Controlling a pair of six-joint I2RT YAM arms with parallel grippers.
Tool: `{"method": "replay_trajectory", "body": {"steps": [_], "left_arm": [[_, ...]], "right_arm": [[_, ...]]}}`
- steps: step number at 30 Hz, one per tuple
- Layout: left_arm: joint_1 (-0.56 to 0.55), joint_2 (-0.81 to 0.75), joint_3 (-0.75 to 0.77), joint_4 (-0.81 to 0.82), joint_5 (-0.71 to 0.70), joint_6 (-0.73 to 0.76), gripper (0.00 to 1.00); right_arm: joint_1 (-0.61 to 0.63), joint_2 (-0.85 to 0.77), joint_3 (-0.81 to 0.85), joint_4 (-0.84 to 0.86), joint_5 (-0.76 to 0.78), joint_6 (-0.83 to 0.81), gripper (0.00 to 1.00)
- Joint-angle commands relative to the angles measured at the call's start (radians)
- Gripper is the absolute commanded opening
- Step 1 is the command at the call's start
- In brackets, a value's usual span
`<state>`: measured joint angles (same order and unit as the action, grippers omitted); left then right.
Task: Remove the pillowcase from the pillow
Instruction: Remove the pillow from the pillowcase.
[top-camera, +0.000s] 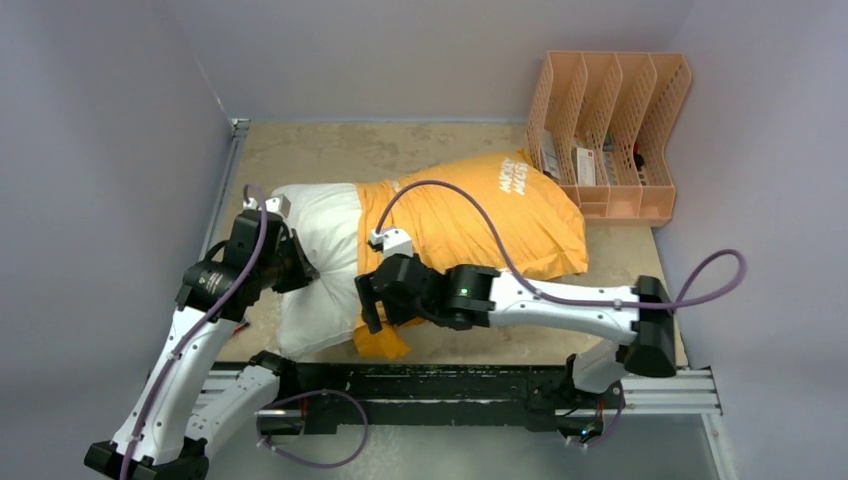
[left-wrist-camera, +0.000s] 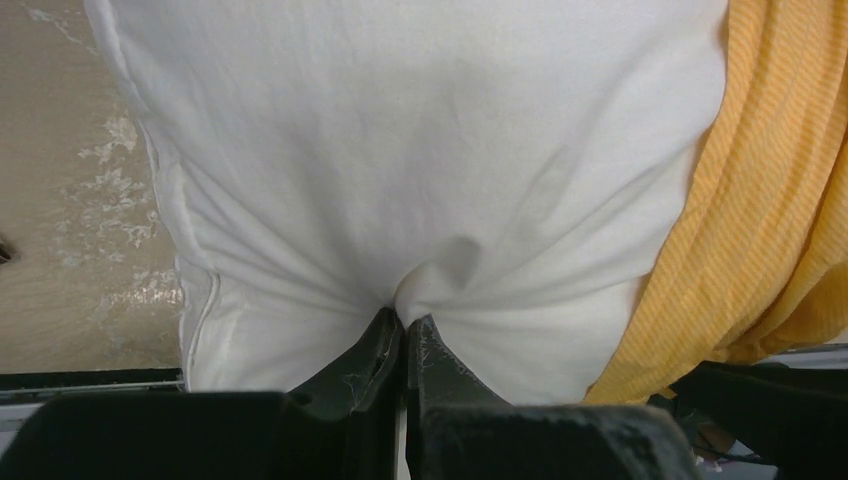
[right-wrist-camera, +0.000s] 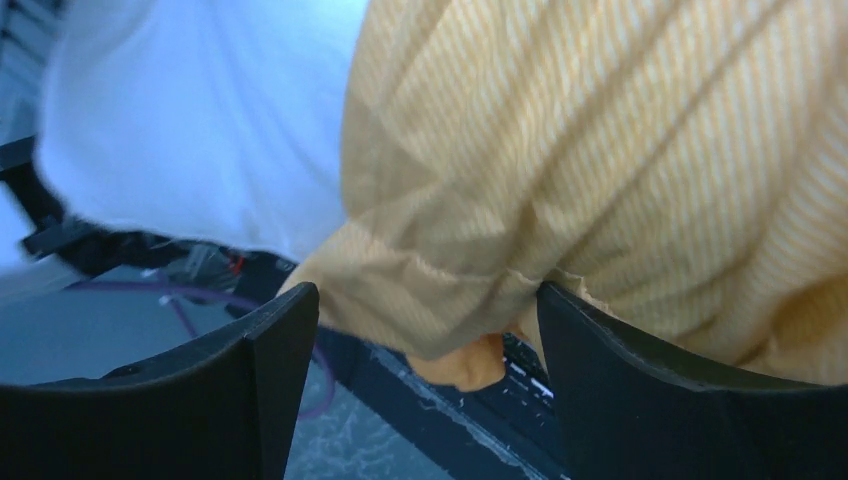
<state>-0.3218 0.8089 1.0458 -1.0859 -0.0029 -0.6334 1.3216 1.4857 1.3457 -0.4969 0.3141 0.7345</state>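
Observation:
The white pillow (top-camera: 318, 235) lies across the table with its left end bare. The orange-yellow pillowcase (top-camera: 480, 215) covers its right part, white lettering up. My left gripper (top-camera: 298, 265) is shut on a pinched fold of the pillow (left-wrist-camera: 420, 150) at its left near side; the fingertips (left-wrist-camera: 428, 335) meet on the fabric. The pillowcase edge (left-wrist-camera: 760, 200) shows at the right. My right gripper (top-camera: 366, 300) is open at the pillowcase's bunched near hem. In the right wrist view the gripper (right-wrist-camera: 422, 295) straddles the hem of the pillowcase (right-wrist-camera: 600, 150), jaws wide apart, beside the pillow (right-wrist-camera: 200, 120).
A peach desk organiser (top-camera: 610, 130) stands at the back right, close to the pillowcase's far end. A black-and-silver rail (top-camera: 450, 385) runs along the near table edge. Grey walls enclose the left, back and right. Purple cables loop over both arms.

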Motion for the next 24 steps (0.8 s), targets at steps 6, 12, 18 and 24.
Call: {"method": "replay_trajectory", "body": {"steps": [6, 12, 18, 24], "left_arm": [[0.002, 0.055, 0.059, 0.093, -0.175, 0.006, 0.00], [0.007, 0.097, 0.088, 0.103, -0.445, 0.085, 0.00], [0.128, 0.181, 0.131, 0.191, -0.449, 0.160, 0.00], [0.141, 0.205, 0.144, 0.216, -0.249, 0.185, 0.00]], "right_arm": [[0.002, 0.114, 0.162, -0.373, 0.421, 0.283, 0.05], [-0.054, -0.270, -0.304, -0.139, 0.216, 0.098, 0.00], [-0.063, -0.541, -0.538, -0.218, 0.192, 0.285, 0.00], [-0.062, -0.503, -0.421, -0.026, -0.008, 0.018, 0.20]]}}
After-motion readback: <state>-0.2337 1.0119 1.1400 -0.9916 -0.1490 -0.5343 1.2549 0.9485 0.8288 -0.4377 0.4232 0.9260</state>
